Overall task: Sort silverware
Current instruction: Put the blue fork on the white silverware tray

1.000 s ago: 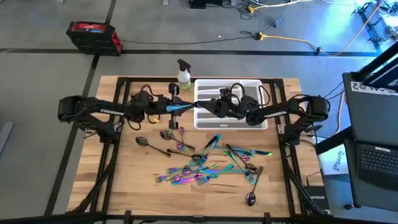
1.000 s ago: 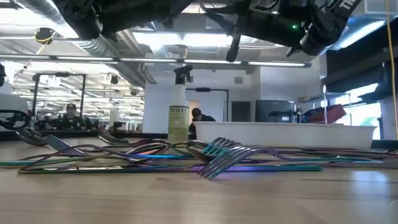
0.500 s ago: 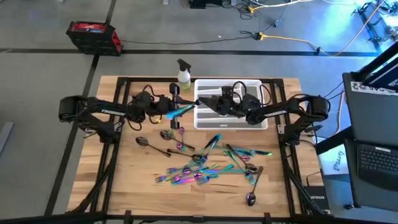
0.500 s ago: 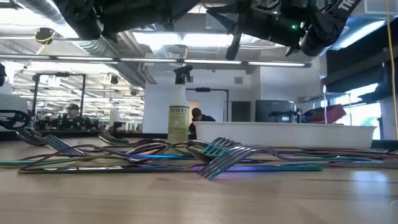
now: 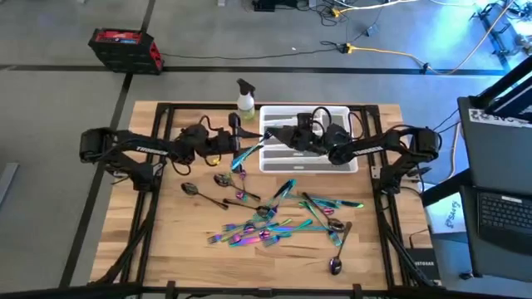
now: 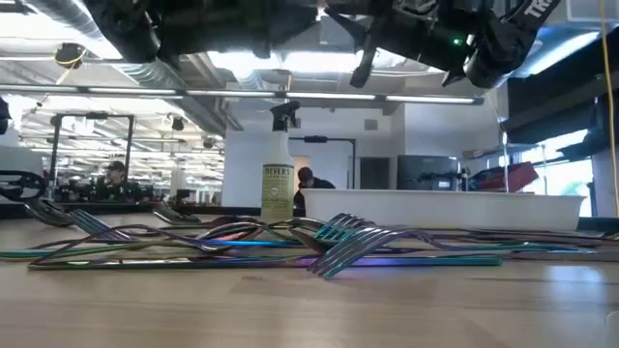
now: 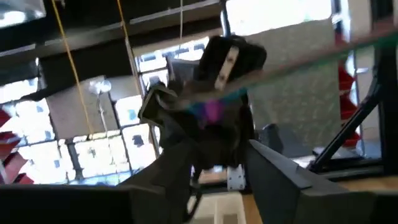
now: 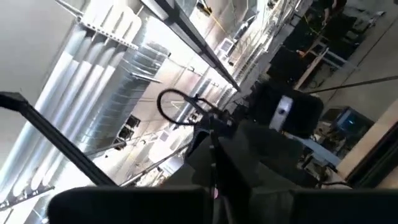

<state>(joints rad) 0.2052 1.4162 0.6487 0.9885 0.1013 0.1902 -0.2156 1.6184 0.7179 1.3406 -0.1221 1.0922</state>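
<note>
Seen from above, a wooden table [image 5: 166,249] fills the frame's centre, with bare wood open along its lower edge and lower left. The silverware [image 5: 274,218] lies scattered in a loose pile across the middle and lower right. A white tray [image 5: 352,166] sits at the upper centre, a spray bottle [image 5: 245,100] just left of it.

The left gripper [image 5: 236,143] hangs at the tray's left edge, its fingers open and empty. The right gripper [image 5: 274,135] hovers over the tray's left part, very near the left one; its fingers pinch a teal utensil that slants down toward the pile.

The low view shows only the arms' dark undersides along the top edge, with forks [image 6: 348,244] lying flat in front and the bottle behind. The left wrist view shows the held piece as a blurred teal and purple streak [image 7: 214,102].
</note>
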